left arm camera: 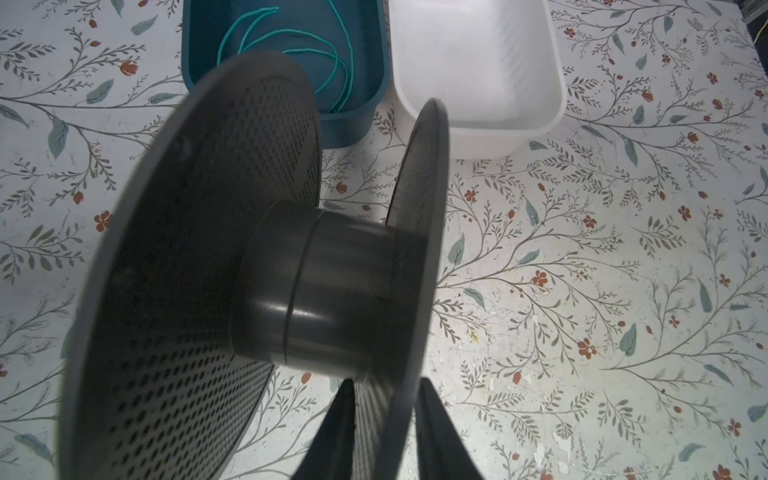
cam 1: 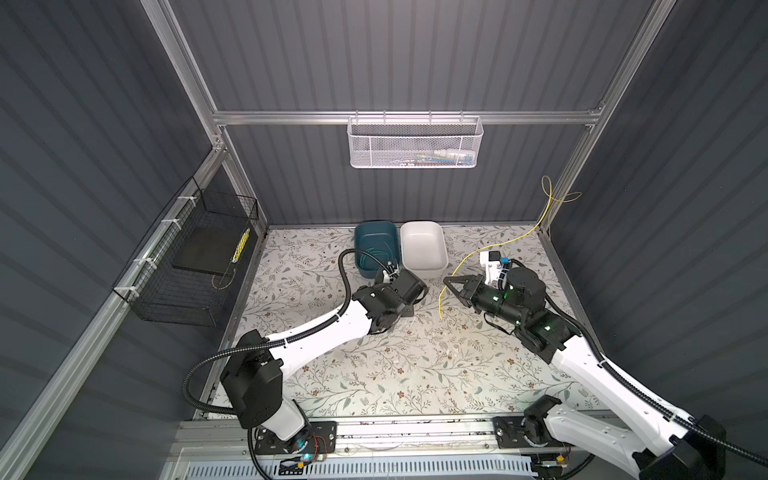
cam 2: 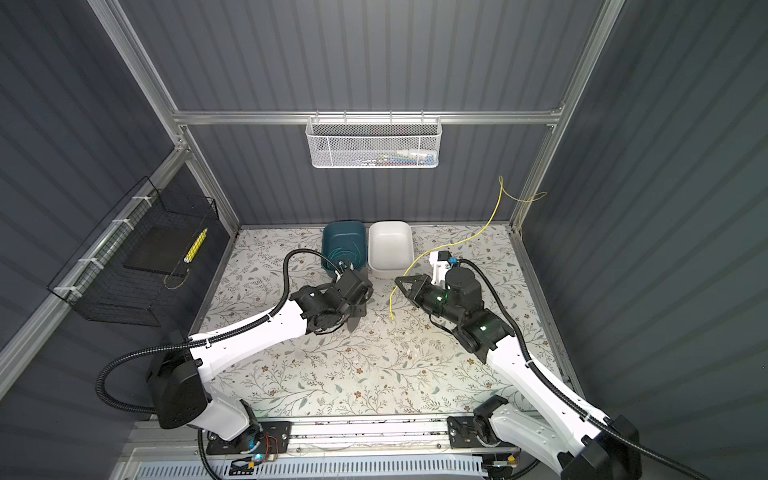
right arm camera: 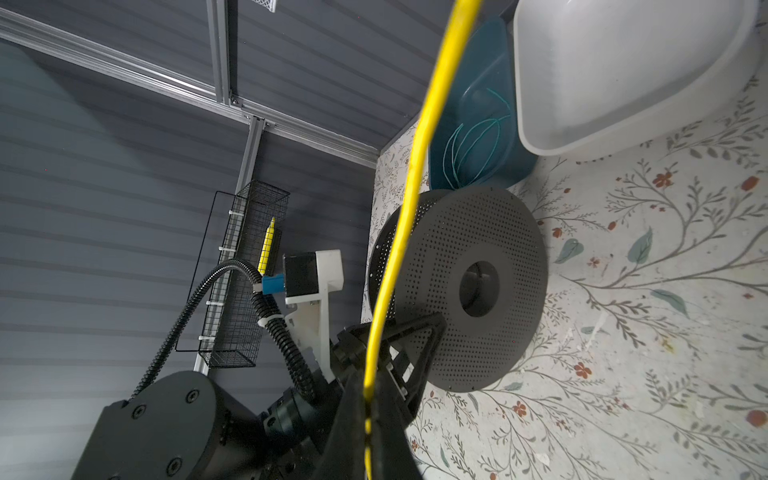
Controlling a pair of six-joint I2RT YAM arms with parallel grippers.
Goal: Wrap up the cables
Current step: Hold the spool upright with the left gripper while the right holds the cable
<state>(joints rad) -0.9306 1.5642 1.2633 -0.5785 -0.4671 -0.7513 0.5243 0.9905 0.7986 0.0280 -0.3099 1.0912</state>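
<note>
The yellow cable [cam 1: 519, 239] [right arm camera: 419, 145] runs from the back right corner post down across the table. My right gripper [cam 1: 446, 282] [right arm camera: 370, 395] is shut on it, and its free end hangs below the jaws. The teal cable [left arm camera: 305, 50] lies coiled in the teal bin [cam 1: 365, 237]. A black perforated spool [left arm camera: 332, 286] [right arm camera: 478, 249] stands on edge under my left wrist. My left gripper [left arm camera: 382, 382] straddles one flange, jaws slightly apart around it. The spool's hub is bare.
A white bin [cam 1: 432, 270] stands beside the teal bin at the back. A white mesh basket [cam 1: 415, 141] hangs on the back rail. A black wire basket [cam 1: 195, 266] hangs on the left wall. The two grippers face each other mid-table.
</note>
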